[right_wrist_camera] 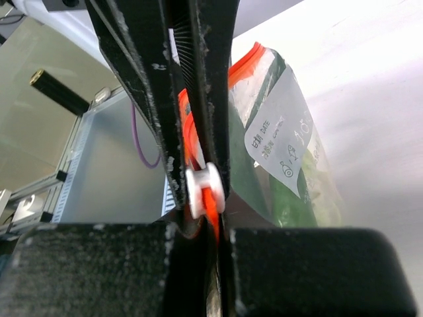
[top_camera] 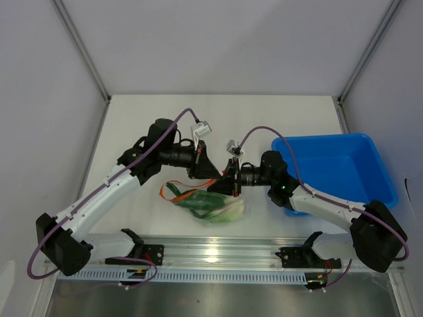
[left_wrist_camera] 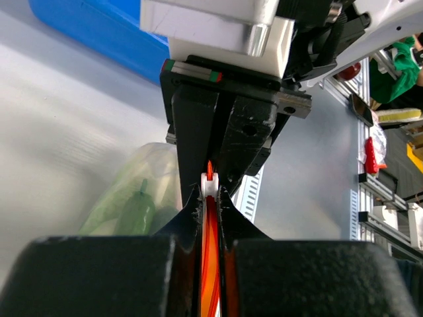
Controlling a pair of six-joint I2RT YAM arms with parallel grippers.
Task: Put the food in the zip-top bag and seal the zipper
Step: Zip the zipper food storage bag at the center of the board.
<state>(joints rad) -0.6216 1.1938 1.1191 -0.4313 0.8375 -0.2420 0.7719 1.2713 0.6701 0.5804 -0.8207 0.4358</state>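
The clear zip-top bag (top_camera: 231, 211) lies on the white table in front of both arms, with the green food (top_camera: 206, 203) inside it. Its orange-red zipper (top_camera: 173, 191) trails off to the left. My left gripper (top_camera: 213, 173) and right gripper (top_camera: 229, 179) meet tip to tip above the bag. In the left wrist view the left gripper (left_wrist_camera: 209, 197) is shut on the zipper (left_wrist_camera: 210, 264), a white slider (left_wrist_camera: 209, 184) at its tips, with food (left_wrist_camera: 135, 206) beyond. In the right wrist view the right gripper (right_wrist_camera: 213, 223) is shut on the zipper (right_wrist_camera: 246, 58) by the slider (right_wrist_camera: 203, 191); the bag (right_wrist_camera: 277, 135) hangs past it.
A blue rectangular bin (top_camera: 344, 165) stands at the right, close behind the right arm; its edge (left_wrist_camera: 92, 33) shows in the left wrist view. A metal rail (top_camera: 211, 254) runs along the table's near edge. Grey walls enclose the table.
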